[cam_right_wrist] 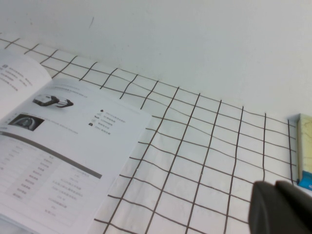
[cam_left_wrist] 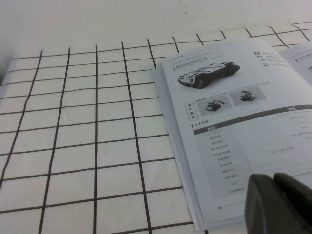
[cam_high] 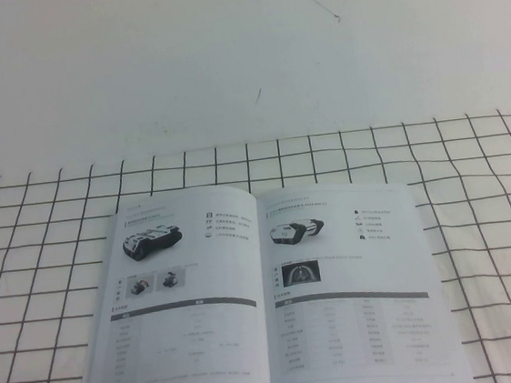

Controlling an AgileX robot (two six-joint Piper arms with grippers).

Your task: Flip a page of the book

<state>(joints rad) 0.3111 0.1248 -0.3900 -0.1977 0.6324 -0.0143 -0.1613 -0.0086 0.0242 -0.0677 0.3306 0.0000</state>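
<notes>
The book (cam_high: 198, 344) lies open and flat on the gridded cloth, its spine running towards me. The page (cam_high: 347, 282) on the right carries a small vehicle photo, an icon list and a table under a dark bar; it also shows in the right wrist view (cam_right_wrist: 58, 161). The left page (cam_left_wrist: 234, 126) carries a larger vehicle photo. My left gripper (cam_left_wrist: 274, 178) hangs nearer me than the book, fingers pressed together, holding nothing. Over the bare cloth to the right of the book is my right gripper (cam_right_wrist: 275, 184), shut and empty. Neither gripper shows in the high view.
The white cloth with a black grid (cam_high: 44, 269) covers the near table. Behind it is a plain white surface (cam_high: 223, 58). A pale box with a blue corner (cam_right_wrist: 304, 156) stands at the cloth's far right edge.
</notes>
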